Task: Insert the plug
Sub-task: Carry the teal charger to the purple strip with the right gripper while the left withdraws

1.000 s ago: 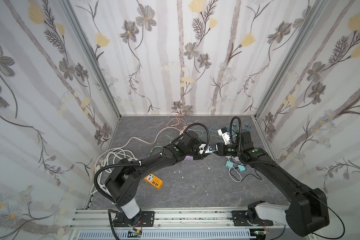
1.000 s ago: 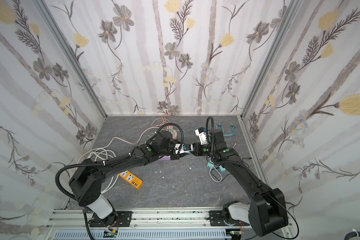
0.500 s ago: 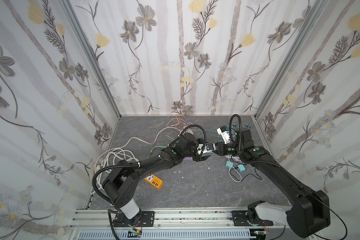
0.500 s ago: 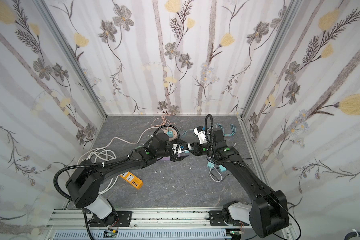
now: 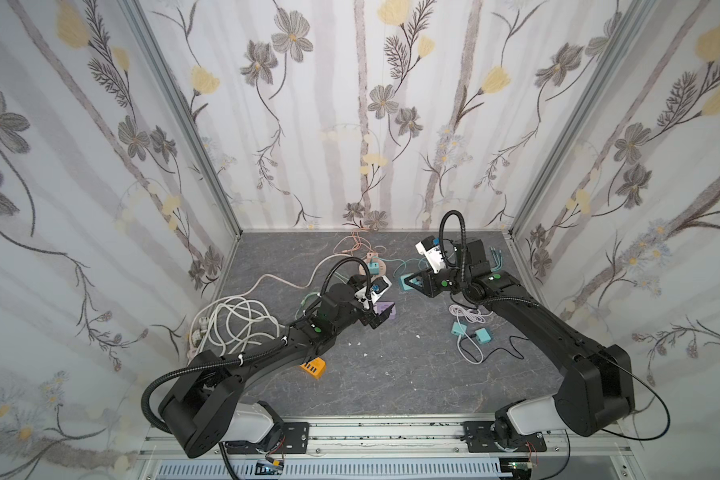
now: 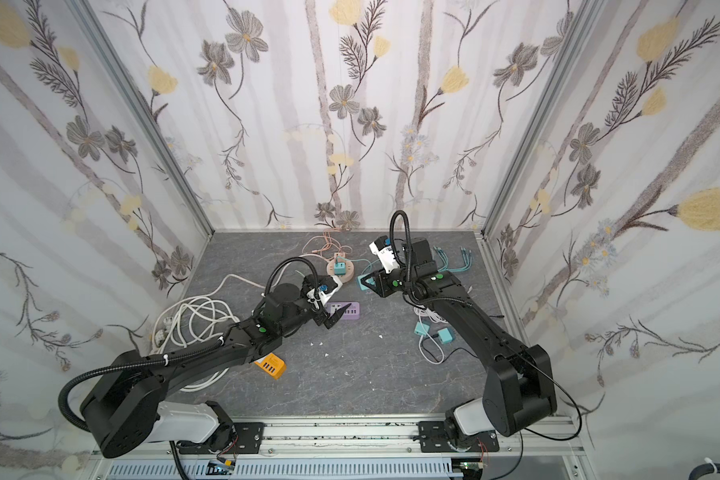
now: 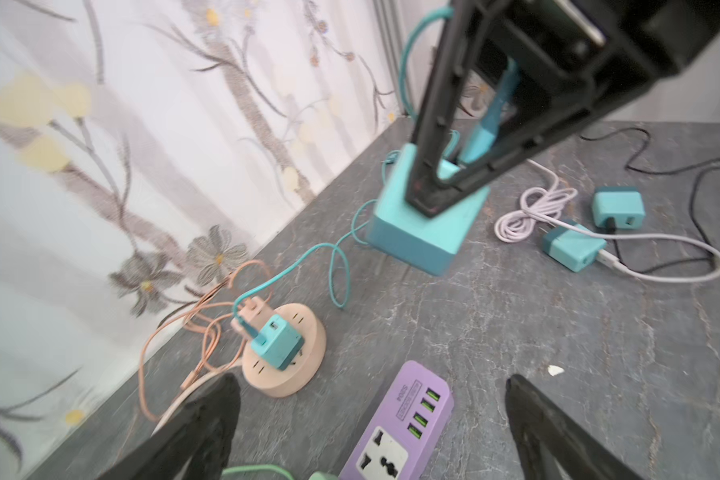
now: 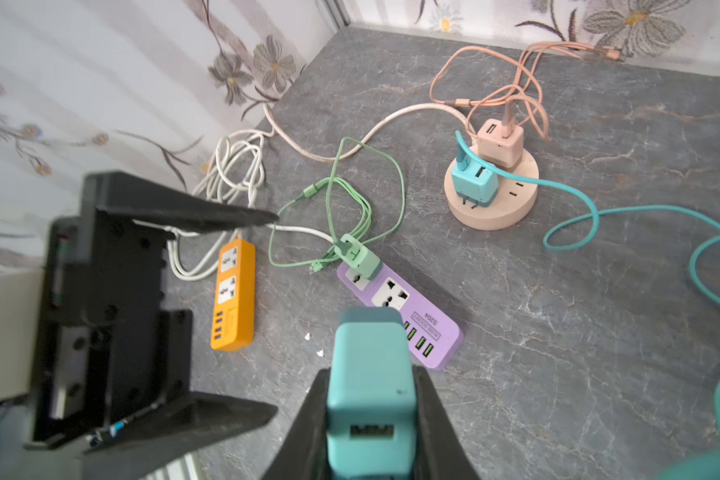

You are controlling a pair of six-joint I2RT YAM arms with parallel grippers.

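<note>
Right wrist view: right gripper (image 8: pixel 371 399) pinches the teal charger (image 8: pixel 368 353); purple power strip (image 8: pixel 416 320) lies below, toward the spread, empty left gripper (image 8: pixel 273 313).

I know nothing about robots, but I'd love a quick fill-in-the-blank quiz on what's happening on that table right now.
1. The right end effector grips a charger coloured ____.
2. The left end effector is ____ and holds nothing.
3. The green charger is plugged into the power strip coloured ____.
4. The orange power strip has ____ plugged into its sockets.

Missing words: teal; open; purple; nothing.
</note>
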